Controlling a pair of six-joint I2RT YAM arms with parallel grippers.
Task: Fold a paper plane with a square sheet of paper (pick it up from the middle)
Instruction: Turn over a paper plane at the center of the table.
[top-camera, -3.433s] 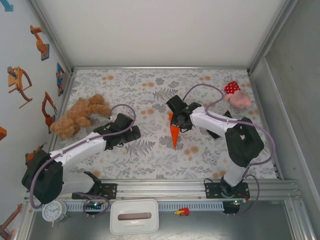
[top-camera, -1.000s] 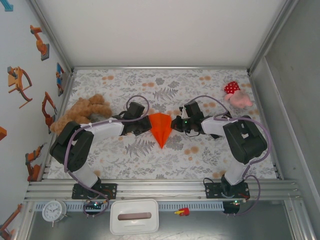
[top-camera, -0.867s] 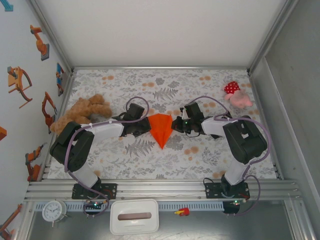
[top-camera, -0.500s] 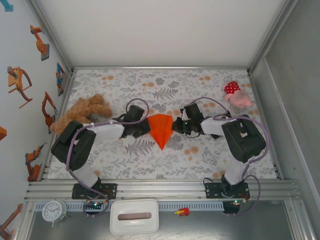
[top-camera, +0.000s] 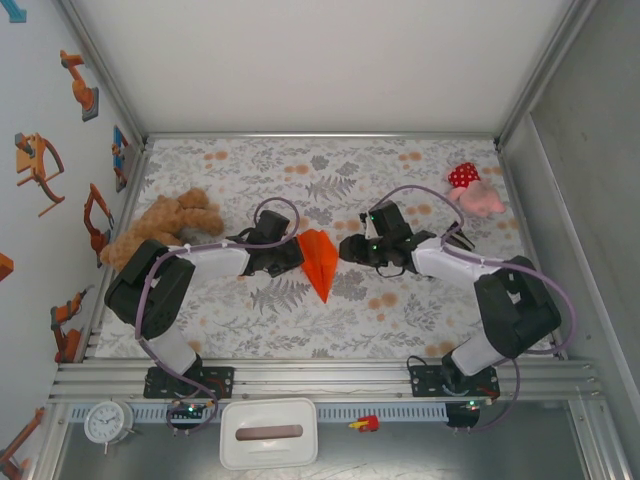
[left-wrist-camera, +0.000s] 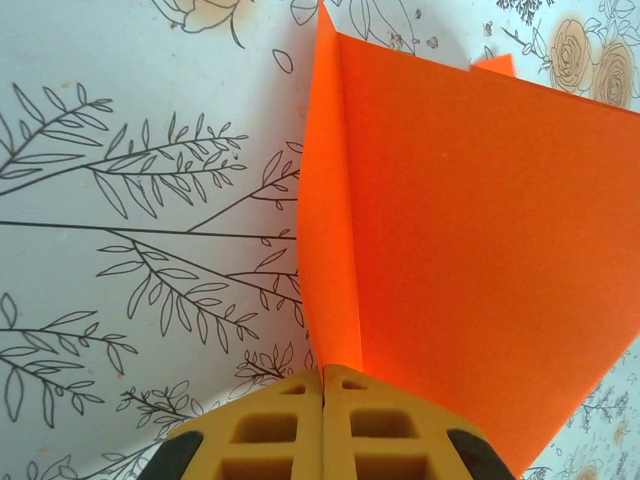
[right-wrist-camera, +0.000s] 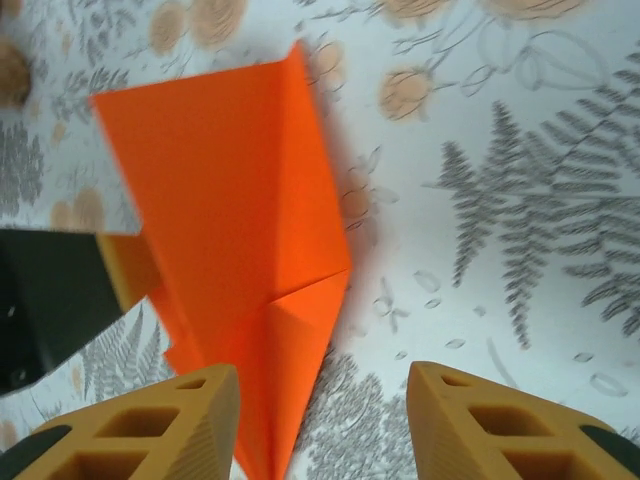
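Lying near the middle of the floral counter (top-camera: 420, 300), the orange paper plane (top-camera: 320, 262) points its nose toward 6 o'clock. The left pincer (top-camera: 294, 256) sits at the plane's 9 o'clock side, clamped tight on a raised fold along that edge; in the left wrist view its yellow fingers (left-wrist-camera: 270, 430) meet on the crease. The right pincer (top-camera: 346, 250) sits at the plane's 3 o'clock side, jaws parted and gripping nothing, just beside the paper. A brown teddy bear (top-camera: 165, 225) lies at the counter's 9 o'clock.
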